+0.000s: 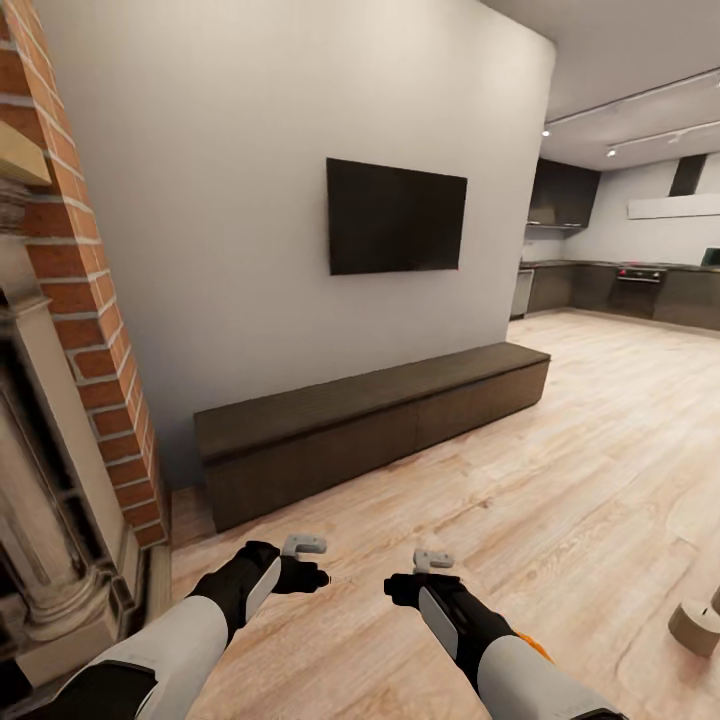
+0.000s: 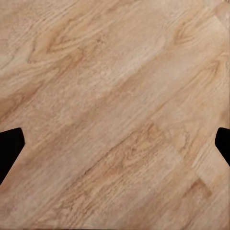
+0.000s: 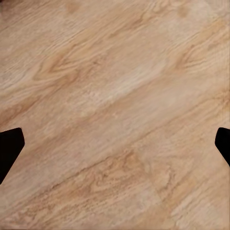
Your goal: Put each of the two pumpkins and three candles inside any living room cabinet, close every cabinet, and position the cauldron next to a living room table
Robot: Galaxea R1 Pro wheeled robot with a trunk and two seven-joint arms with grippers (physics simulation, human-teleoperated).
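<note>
Cabinet [image 1: 370,425]: it is sitting along the wall under the TV [image 1: 396,217], one end near the brick fireplace [image 1: 85,300], every front looking shut.
Handling: the fronts are flat and handleless, likely stiff and heavy to slide; I would judge a top edge or the seam between fronts the only place to hook a fingertip.
Left gripper [image 1: 312,562]: it is hanging over bare floor [image 1: 560,450], fingers spread wide with nothing between them, as its wrist view is showing.
Right gripper [image 1: 420,572]: likewise spread and carrying nothing, over the floor.
Hidden: no candles, cauldron or table are showing from here, and only a bit of orange, likely a pumpkin, from behind the right forearm.
Hard to make out: a tan round thing [image 1: 696,627] is being cut off at the frame's right edge; I cannot tell what it is.
</note>
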